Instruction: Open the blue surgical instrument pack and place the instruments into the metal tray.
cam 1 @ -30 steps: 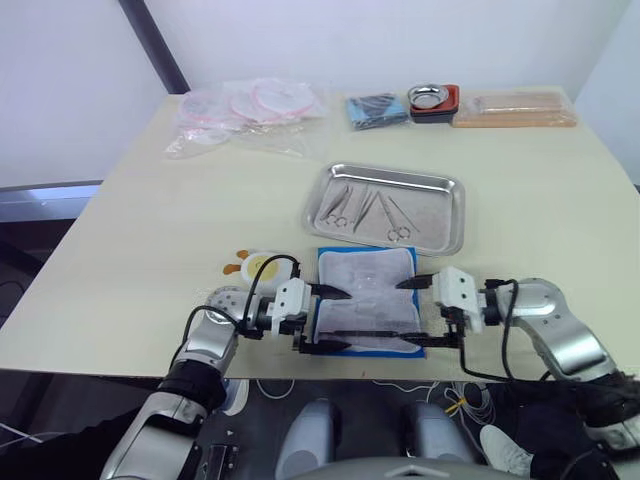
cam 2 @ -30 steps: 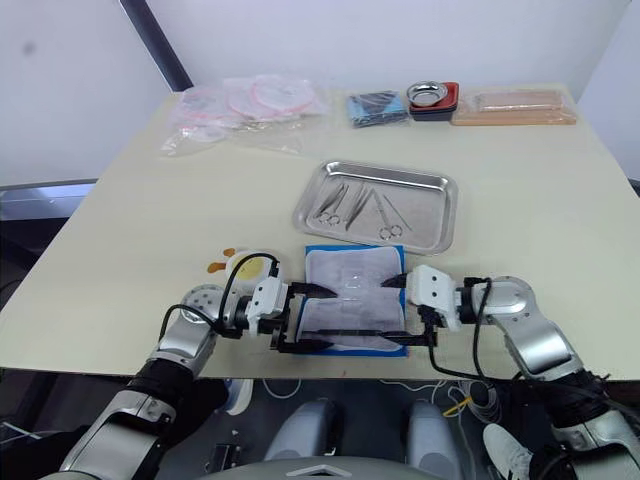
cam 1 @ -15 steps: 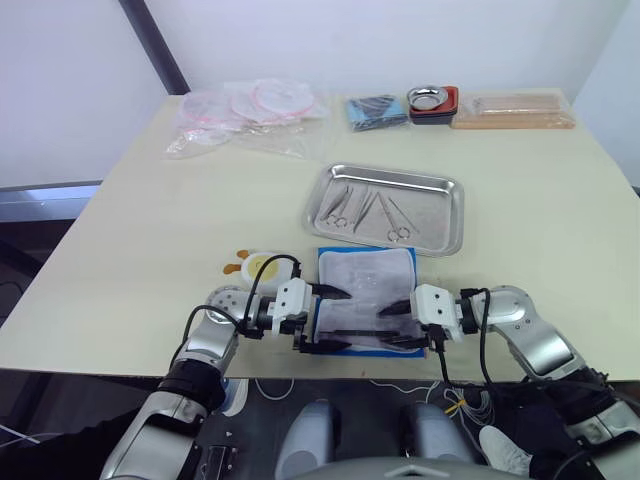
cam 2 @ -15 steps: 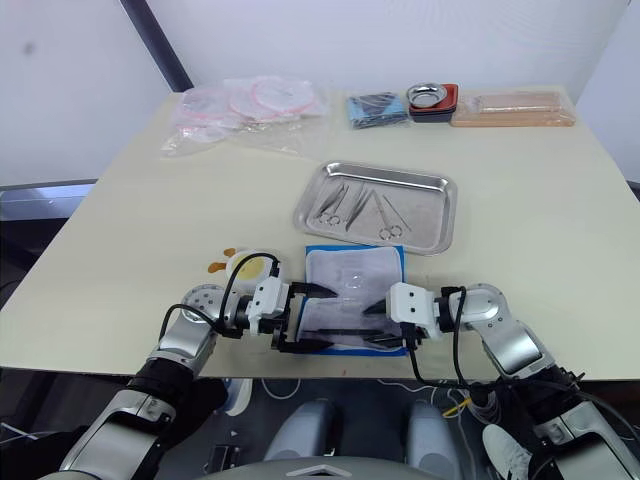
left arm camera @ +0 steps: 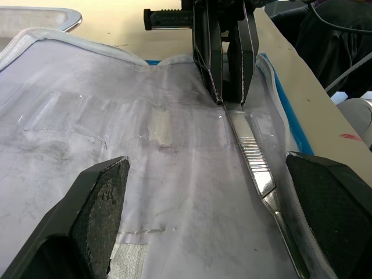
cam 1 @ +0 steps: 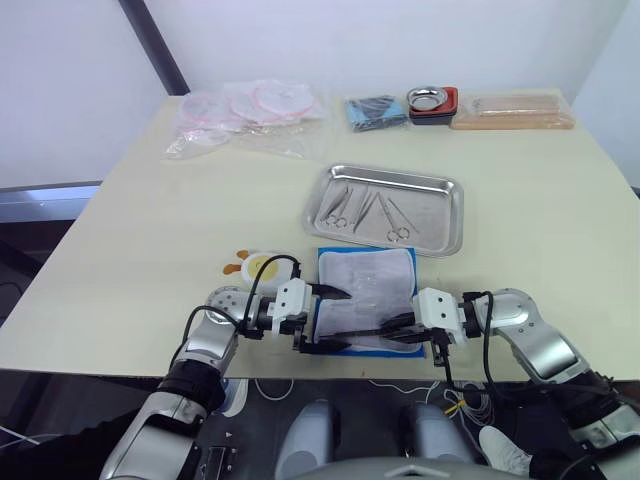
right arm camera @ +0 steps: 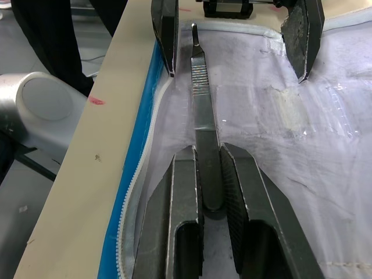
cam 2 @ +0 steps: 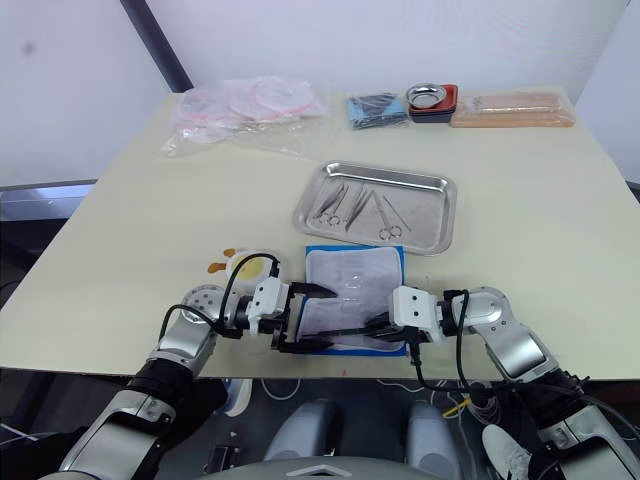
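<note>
The right tool (right arm camera: 208, 174) is closed on the end of a slim ribbed instrument (right arm camera: 200, 99) lying flat on the pale lining of the blue surgical instrument pack (cam 1: 366, 300), low in the centre of the head view. The left tool (cam 1: 332, 318) is spread wide, empty, over the pack's left edge. A straight lift before any sideways travel seems advisable, so the lining is not dragged. The metal tray (cam 1: 447, 218), already holding instruments, sits just above the pack on the bench (cam 1: 150, 230).
</note>
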`<state>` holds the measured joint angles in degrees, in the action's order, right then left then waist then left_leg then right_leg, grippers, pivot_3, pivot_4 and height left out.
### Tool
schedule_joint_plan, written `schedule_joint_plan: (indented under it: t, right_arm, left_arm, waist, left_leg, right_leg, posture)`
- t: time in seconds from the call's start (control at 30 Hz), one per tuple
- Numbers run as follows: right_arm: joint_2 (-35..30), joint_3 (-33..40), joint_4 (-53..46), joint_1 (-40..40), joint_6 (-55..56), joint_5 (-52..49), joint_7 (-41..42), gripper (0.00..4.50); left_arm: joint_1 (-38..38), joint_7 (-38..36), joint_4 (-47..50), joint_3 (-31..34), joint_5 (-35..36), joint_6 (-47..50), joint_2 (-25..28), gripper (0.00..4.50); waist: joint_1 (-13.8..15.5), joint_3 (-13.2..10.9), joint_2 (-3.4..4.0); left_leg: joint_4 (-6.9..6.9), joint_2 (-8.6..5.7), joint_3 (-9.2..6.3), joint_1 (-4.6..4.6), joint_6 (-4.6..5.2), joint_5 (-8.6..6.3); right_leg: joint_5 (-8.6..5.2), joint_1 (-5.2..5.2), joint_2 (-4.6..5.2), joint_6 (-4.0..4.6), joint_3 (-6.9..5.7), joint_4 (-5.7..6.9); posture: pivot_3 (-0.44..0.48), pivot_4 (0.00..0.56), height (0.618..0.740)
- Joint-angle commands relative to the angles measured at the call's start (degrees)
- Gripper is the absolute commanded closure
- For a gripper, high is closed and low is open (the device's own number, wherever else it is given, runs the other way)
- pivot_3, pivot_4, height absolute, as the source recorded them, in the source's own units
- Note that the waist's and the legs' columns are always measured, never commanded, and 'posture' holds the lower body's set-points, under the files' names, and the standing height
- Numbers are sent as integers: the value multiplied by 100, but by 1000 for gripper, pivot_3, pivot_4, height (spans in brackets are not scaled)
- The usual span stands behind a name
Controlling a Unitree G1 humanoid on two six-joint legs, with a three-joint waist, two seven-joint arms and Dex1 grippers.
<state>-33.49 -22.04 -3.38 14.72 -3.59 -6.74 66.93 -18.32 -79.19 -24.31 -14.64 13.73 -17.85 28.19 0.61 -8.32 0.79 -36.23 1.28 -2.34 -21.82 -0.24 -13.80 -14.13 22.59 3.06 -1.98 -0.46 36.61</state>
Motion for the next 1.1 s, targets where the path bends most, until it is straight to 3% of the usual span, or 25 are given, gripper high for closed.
schedule_joint_plan:
  t: [0.03, 0.43, 1.1]
  right_arm:
    - [-117, 18, -189, 80, -102, 167, -60, 4377]
    - [-597, 142, -1213, 268, -775, 366, -76, 4377]
    - [-1555, 613, -1798, 290, -1162, 200, 152, 4377]
  left_arm:
    - [361, 146, -681, -310, -648, 190, 178, 0]
    - [415, 135, -602, -312, -624, 282, 189, 0]
    - [428, 176, -570, -328, -631, 323, 145, 0]
  waist:
    - [-2, 0, 0]
    - [-4, -2, 3]
    - [-3, -6, 3]
  left_leg:
    - [0, 0, -1, 1, 0, 0]
    - [1, 1, -1, -1, -5, -3]
    - [3, 1, 2, -3, -22, -13]
  right_leg:
    - [0, 0, 0, 0, 0, 0]
    - [0, 2, 0, 0, -2, 0]
    - [0, 9, 6, 0, -5, -2]
  posture:
    - [0, 150, 740]
    - [0, 150, 740]
    - [0, 150, 740]
